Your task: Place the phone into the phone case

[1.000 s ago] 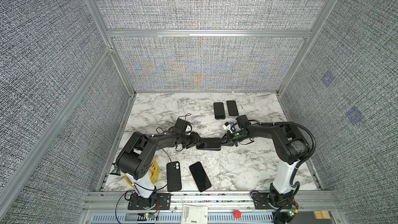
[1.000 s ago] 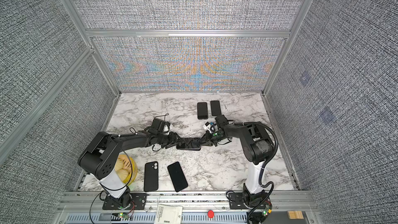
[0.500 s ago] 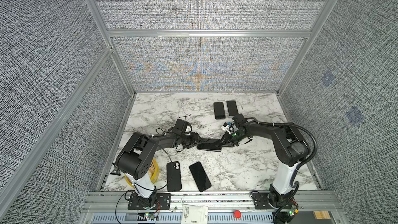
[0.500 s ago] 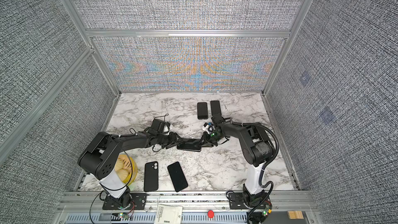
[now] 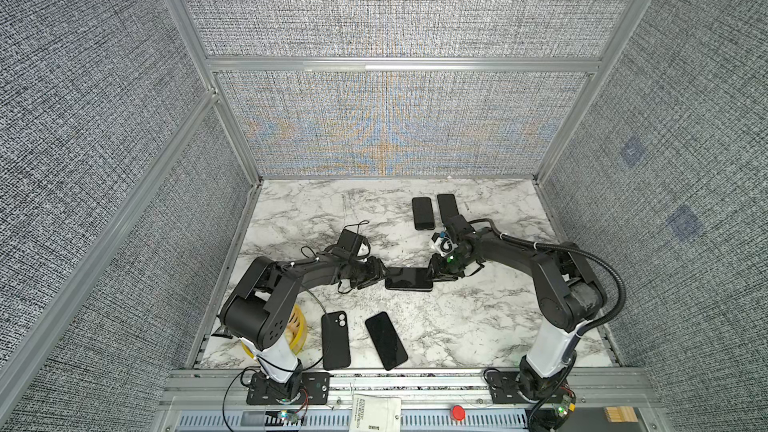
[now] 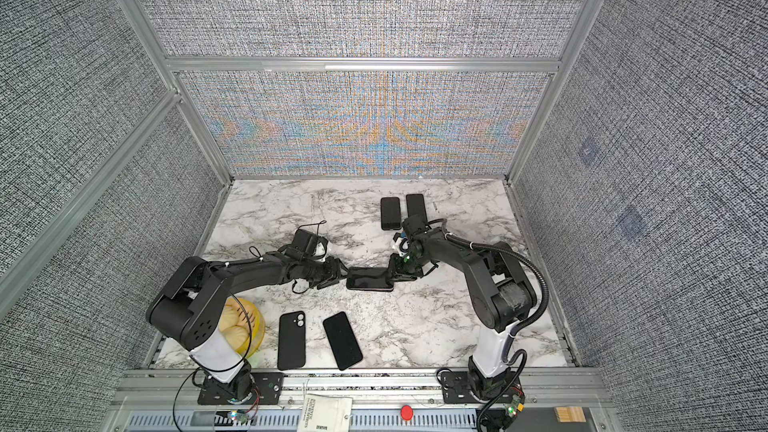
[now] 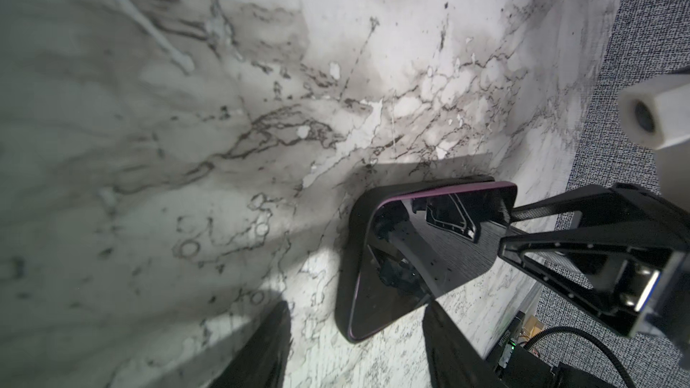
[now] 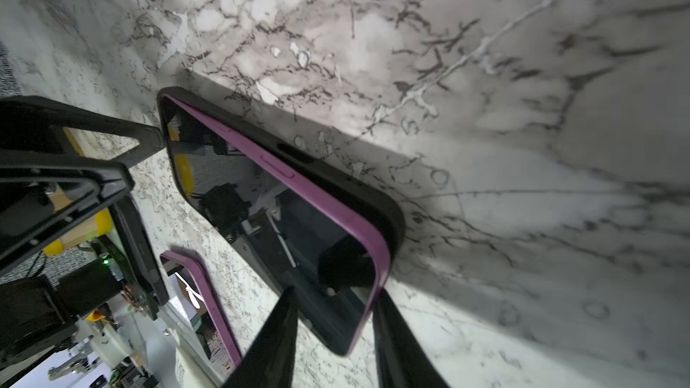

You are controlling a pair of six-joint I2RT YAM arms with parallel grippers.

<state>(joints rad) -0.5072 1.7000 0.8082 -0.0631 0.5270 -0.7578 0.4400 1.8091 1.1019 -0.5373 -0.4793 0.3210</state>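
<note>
A phone with a purple rim (image 8: 261,195) lies screen up in a black phone case (image 8: 336,169) in the middle of the marble table. One long purple side stands raised above the case wall. In both top views it is a dark slab (image 5: 409,278) (image 6: 370,278) between the two arms. My left gripper (image 5: 380,278) (image 7: 356,304) is open at its left end, with its fingers on either side of the case corner (image 7: 354,240) and apart from it. My right gripper (image 5: 434,276) (image 8: 336,291) is open astride the phone's right corner.
Two dark phones or cases (image 5: 423,213) (image 5: 446,205) lie at the back. At the front lie a black case with a camera cut-out (image 5: 335,340) and a black phone (image 5: 385,340). A yellow container (image 5: 297,326) stands behind the left arm's base.
My right gripper has gone from shut to open at the phone's right end. The left gripper has hardly moved, but the phone and case have shifted a little to the right.
</note>
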